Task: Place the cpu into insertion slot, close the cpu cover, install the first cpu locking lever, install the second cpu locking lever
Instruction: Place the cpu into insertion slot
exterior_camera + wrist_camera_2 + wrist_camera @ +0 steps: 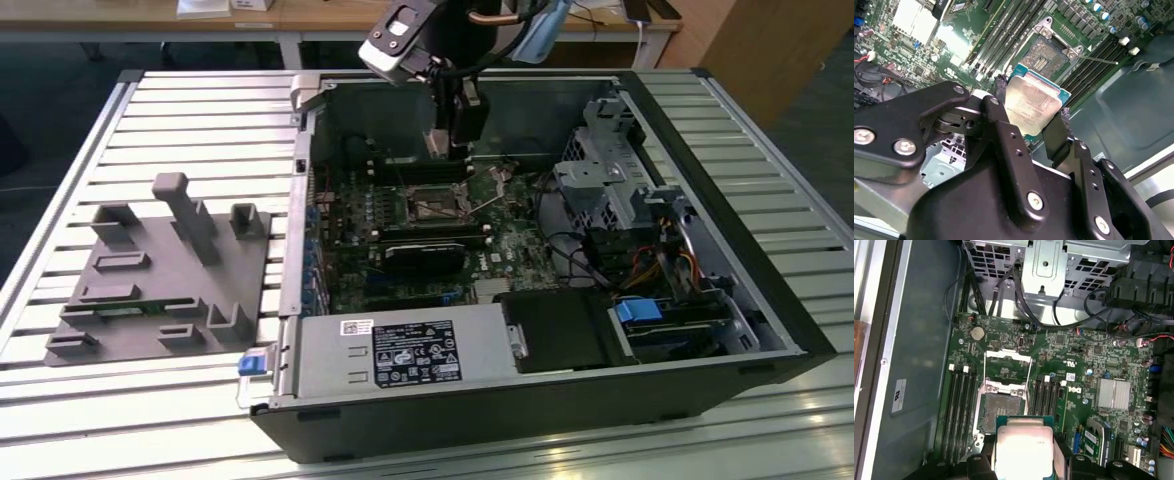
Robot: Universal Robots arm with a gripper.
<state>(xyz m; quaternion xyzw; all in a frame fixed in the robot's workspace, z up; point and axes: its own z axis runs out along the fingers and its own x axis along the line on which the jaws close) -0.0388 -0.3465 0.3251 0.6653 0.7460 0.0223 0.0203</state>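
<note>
My gripper (1031, 107) is shut on the cpu (1029, 102), a flat square chip with a dull silver top, gripped by two opposite edges between black fingers (1056, 135). In the first wrist view the cpu (1024, 445) hangs just off one edge of the insertion slot (1003, 412), whose dark centre lies bare. The cpu cover (1007, 357) stands swung open on the far side of the slot, with a thin locking lever (1030, 376) raised along each side. In the exterior view the gripper (451, 150) hovers above the insertion slot (434, 205) inside the case.
The open computer case (747, 330) lies on a slatted table, with a power supply (400, 355) at the front and a drive cage (601, 180) on the exterior view's right. Long memory slots (963, 410) flank the socket. A grey fixture (160, 280) sits on the exterior view's left.
</note>
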